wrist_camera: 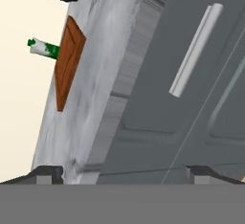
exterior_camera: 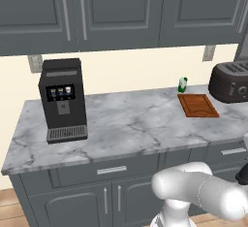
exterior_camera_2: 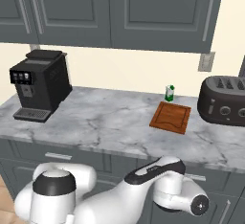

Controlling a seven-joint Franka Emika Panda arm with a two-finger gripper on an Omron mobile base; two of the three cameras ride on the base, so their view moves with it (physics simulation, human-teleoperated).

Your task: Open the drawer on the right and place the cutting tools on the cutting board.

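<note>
Fingers (wrist_camera: 122, 174) spread wide, holding nothing, faced closed drawer (wrist_camera: 191, 98) w/ silver handle (wrist_camera: 196, 50) under counter (exterior_camera: 126, 119) edge. Cutting board (exterior_camera: 197, 105) lay bare on counter btwn bottle (exterior_camera: 182, 84) & toaster (exterior_camera: 231, 81).

A black coffee machine (exterior_camera: 62, 100) is standing at the left of the marble worktop (exterior_camera: 126, 124). A dark toaster (exterior_camera: 230, 81) is sitting at the right edge, a green-and-white bottle (exterior_camera: 182, 84) standing near it by the wall.

text: none legible; labels: none; numbers: none
</note>
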